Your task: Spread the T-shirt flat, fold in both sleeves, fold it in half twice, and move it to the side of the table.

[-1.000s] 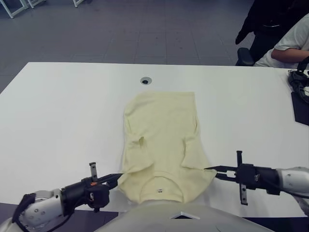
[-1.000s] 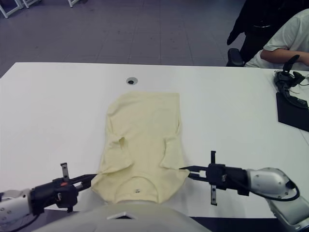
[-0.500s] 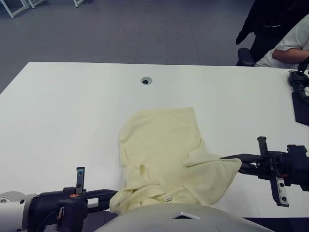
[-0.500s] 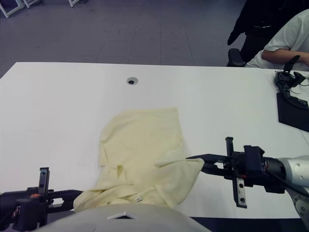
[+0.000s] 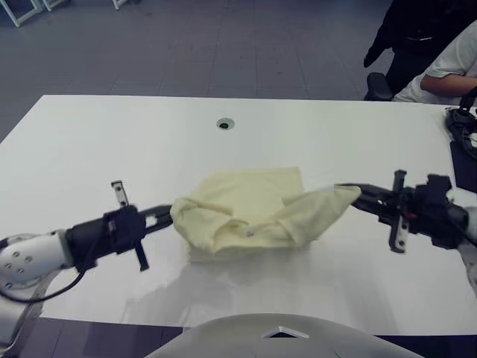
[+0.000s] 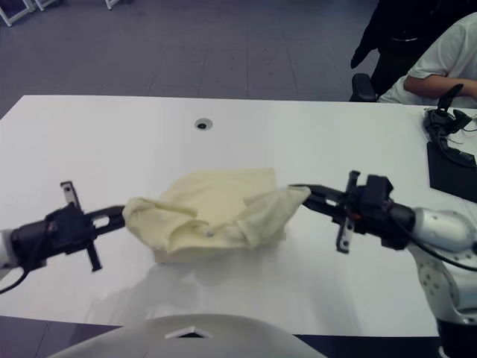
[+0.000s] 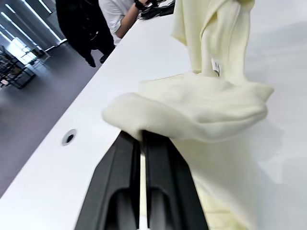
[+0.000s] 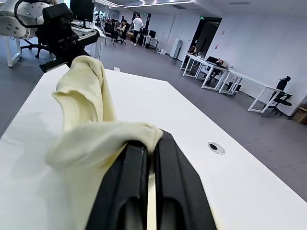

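Observation:
The pale yellow T-shirt [image 5: 253,205] hangs bunched between both grippers above the white table [image 5: 74,149], its far part still lying on the surface. My left gripper [image 5: 170,214] is shut on the shirt's left corner, which shows as a rolled fold of the T-shirt [image 7: 192,108] in the left wrist view. My right gripper [image 5: 349,193] is shut on the right corner, seen as a pinched lump of the T-shirt [image 8: 103,139] in the right wrist view. The collar label [image 7: 215,66] dangles in the sagging middle.
A round cable grommet [image 5: 224,124] sits in the table beyond the shirt. Black gear [image 6: 447,153] lies at the table's far right edge. A seated person [image 6: 440,60] is behind that corner. Open white tabletop lies to the left and right of the shirt.
Both grippers have lifted the near corners of the shirt from the table's front edge and carried them up and away toward the far hem; the cloth has gone from flat to bunched and sagging.

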Controlling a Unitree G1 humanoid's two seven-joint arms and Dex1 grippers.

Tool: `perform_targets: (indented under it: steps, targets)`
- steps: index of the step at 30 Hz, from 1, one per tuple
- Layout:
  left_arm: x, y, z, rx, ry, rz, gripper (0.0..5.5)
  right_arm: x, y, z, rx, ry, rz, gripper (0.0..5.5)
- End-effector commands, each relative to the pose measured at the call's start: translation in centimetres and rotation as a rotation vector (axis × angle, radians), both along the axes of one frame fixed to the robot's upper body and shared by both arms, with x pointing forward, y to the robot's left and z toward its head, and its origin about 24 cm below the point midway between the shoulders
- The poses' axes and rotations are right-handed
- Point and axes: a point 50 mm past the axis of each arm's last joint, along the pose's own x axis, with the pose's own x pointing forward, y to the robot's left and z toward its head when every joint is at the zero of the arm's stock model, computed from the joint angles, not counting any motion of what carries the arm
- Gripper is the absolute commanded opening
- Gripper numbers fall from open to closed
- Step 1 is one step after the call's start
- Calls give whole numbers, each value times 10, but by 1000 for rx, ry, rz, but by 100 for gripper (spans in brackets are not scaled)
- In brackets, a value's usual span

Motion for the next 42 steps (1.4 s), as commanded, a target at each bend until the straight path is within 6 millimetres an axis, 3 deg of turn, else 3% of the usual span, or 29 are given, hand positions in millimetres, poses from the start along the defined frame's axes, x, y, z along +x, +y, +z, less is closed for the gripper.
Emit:
perform_targets:
  steps: [1, 4, 8, 17, 19, 27, 32, 37, 42]
  targets:
    - [37, 2, -17, 38, -3, 144, 0, 42, 12, -23, 14, 32, -33, 1]
    - [57, 5, -34, 38, 46, 228, 0, 67, 17, -46, -3, 66, -66, 1]
    - [73, 2, -54, 22, 101, 269, 0, 84, 16, -65, -23, 97, -104, 1]
    - [96, -4, -77, -44, 160, 318, 0, 109, 4, -90, -26, 165, -268, 1]
    - [101, -5, -77, -86, 167, 350, 0, 112, 0, -92, -12, 176, -329, 42]
    - [120, -6, -70, -356, 248, 537, 144, 118, -17, -98, 110, 265, -604, 171]
    - [128, -9, -57, -445, 210, 622, 223, 117, -2, -90, 52, 191, -571, 247]
    - [133, 12, -51, -470, 124, 803, 297, 115, 26, -82, -146, 43, -411, 318]
    - [127, 15, -39, -456, 31, 799, 378, 122, 34, -88, -424, -73, -337, 396]
